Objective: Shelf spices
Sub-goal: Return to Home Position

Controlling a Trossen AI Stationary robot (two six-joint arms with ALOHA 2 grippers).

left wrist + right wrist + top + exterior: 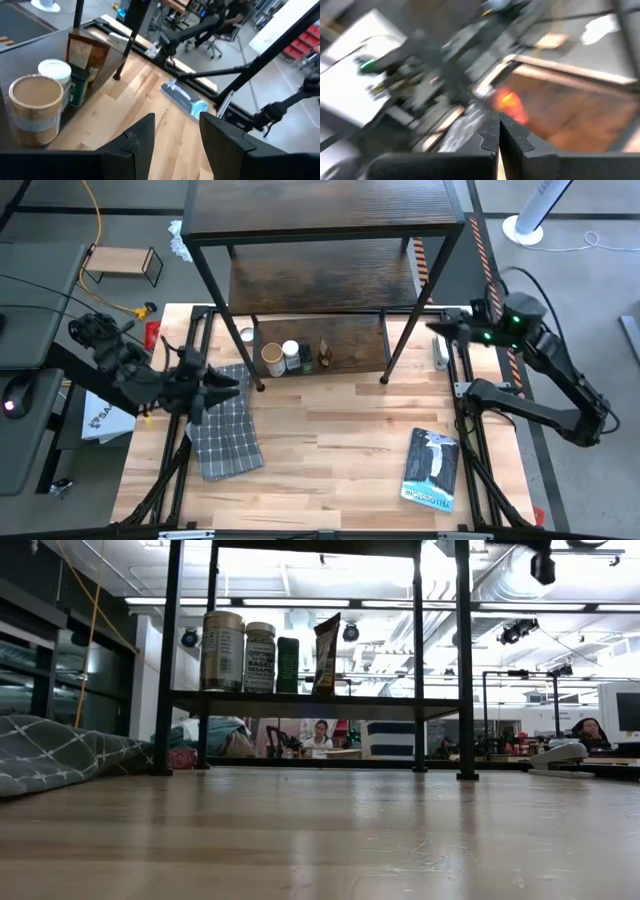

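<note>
Spices (275,359) on shelf (320,220) low tier; L hand (228,387) released, R hand (437,326) clenched nr table (330,440) edge.

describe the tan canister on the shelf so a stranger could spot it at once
Start at the tall three-tier shelf of dark brown wood boards on a thin black metal frame. On its lowest board stands a row of spice containers. The round tan canister is the widest, with a flat tan lid, beside a slimmer white-capped jar.
</note>
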